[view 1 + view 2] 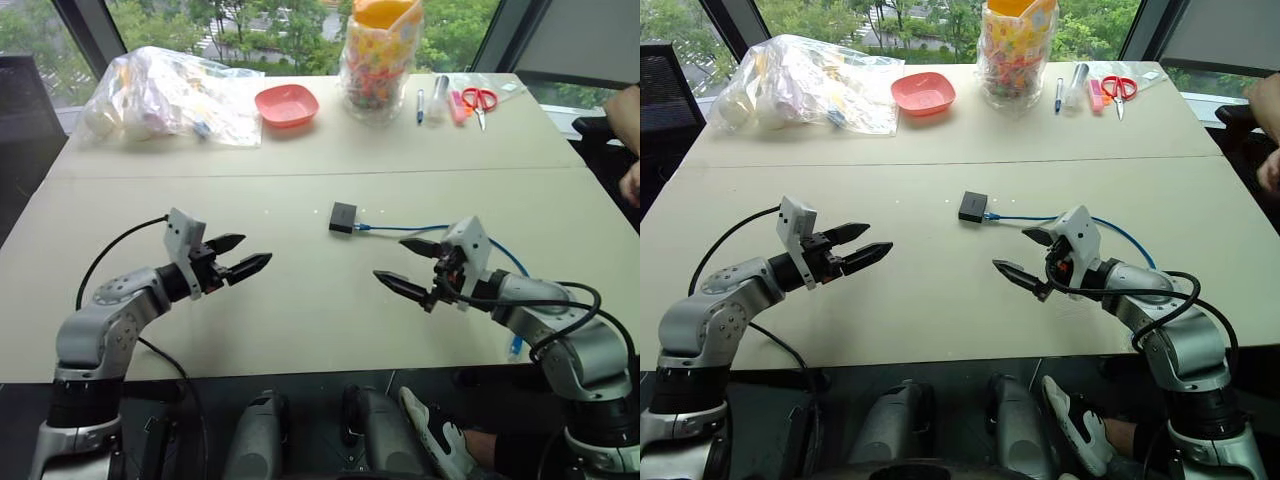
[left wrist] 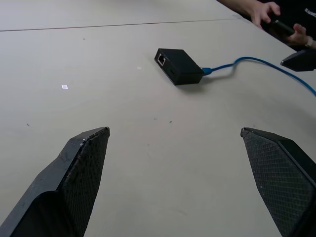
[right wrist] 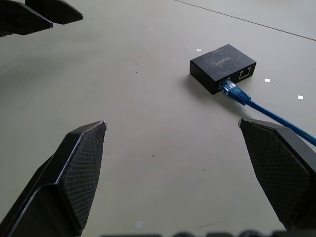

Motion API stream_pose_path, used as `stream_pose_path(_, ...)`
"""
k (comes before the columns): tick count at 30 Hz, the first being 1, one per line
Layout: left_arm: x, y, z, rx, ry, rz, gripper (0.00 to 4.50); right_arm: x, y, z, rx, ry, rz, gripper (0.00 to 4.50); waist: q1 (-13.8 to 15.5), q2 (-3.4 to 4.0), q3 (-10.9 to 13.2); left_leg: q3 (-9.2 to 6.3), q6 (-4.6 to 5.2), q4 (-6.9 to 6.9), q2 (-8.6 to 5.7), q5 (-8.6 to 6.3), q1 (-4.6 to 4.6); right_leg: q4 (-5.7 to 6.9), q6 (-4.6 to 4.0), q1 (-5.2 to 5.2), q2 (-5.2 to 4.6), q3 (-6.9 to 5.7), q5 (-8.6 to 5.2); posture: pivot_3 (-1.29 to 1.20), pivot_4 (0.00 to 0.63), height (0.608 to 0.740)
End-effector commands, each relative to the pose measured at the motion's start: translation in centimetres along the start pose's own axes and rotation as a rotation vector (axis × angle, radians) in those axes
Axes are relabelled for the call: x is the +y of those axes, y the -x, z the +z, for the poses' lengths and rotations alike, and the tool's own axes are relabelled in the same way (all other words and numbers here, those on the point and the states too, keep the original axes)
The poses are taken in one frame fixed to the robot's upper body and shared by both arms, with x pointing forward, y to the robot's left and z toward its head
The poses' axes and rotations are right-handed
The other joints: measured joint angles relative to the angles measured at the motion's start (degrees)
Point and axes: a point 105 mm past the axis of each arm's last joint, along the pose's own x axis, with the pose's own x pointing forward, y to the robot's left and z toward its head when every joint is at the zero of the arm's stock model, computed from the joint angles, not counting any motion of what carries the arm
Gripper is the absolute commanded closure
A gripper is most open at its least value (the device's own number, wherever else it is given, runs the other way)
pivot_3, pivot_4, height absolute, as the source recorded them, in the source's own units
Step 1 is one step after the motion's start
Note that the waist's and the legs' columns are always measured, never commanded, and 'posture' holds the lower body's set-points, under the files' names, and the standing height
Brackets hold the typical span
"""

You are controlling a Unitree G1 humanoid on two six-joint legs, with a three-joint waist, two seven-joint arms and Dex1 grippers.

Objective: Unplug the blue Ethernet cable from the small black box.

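The small black box lies flat in the middle of the beige table, also seen as the box and the box. The blue Ethernet cable is plugged into its right side, and the cable runs off to the right, behind my right arm, toward the table's front edge. My left gripper hovers open, left of and nearer than the box. My right gripper hovers open, right of and nearer than the box. Nothing is between either pair of fingers.
At the back of the table stand a plastic bag of items, a pink dish, a jar of colourful bits, pens and red scissors. A person's hands rest at the right edge.
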Motion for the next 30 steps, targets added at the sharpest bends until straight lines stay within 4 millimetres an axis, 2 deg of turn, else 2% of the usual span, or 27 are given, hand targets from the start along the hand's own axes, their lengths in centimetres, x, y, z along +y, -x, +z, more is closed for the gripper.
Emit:
stream_pose_path(1,-0.3,0.1,1.5,-0.051,-0.038,-0.007,0.05,-0.1,-0.1,1.3,-0.043,0.044,0.002,0.00,0.04,0.00,0.00,0.00,0.00,0.00,0.00,0.00,0.00,0.00,0.00,0.00,0.00,0.00,0.00,0.00,0.150,0.740)
stream_pose_path(12,0.0,-0.4,2.2,-0.058,-0.062,0.002,0.05,-0.2,-0.4,1.5,-0.063,0.048,-0.016,0.00,0.68,0.00,0.00,0.01,0.01,0.00,0.00,0.01,0.00,0.03,0.00,-0.01,0.02,0.00,0.02,0.00,0.150,0.740)
stream_pose_path(17,0.8,-0.7,2.2,-0.019,-0.129,0.015,0.05,-1.1,-0.8,1.6,-0.069,0.062,-0.042,0.00,1.13,0.00,0.00,0.01,0.01,0.02,0.00,0.01,0.00,0.03,-0.01,0.01,0.05,-0.01,0.02,0.00,0.150,0.740)
stream_pose_path(20,1.7,-1.7,2.7,0.003,-0.197,0.005,0.05,-2.5,-1.9,1.3,-0.025,0.137,-0.048,0.00,1.16,0.00,0.00,0.02,0.02,0.08,-0.01,0.01,0.00,0.02,-0.01,0.02,0.05,-0.02,0.02,0.00,0.150,0.740)
stream_pose_path(23,1.3,-1.9,2.9,0.091,-0.287,-0.127,0.05,-4.0,-3.5,1.0,0.015,0.177,-0.008,0.00,1.00,0.00,0.00,0.04,0.02,0.12,-0.01,0.02,0.00,0.02,-0.02,0.03,0.06,-0.03,0.03,0.00,0.150,0.740)
stream_pose_path(30,0.4,-0.4,6.1,0.105,-0.290,-0.252,0.05,-6.4,-7.7,-0.5,0.134,0.226,0.094,0.00,0.31,0.01,0.01,0.17,0.09,0.03,-0.09,0.01,-0.06,0.14,0.18,-0.12,0.16,-0.01,0.19,0.00,0.150,0.740)
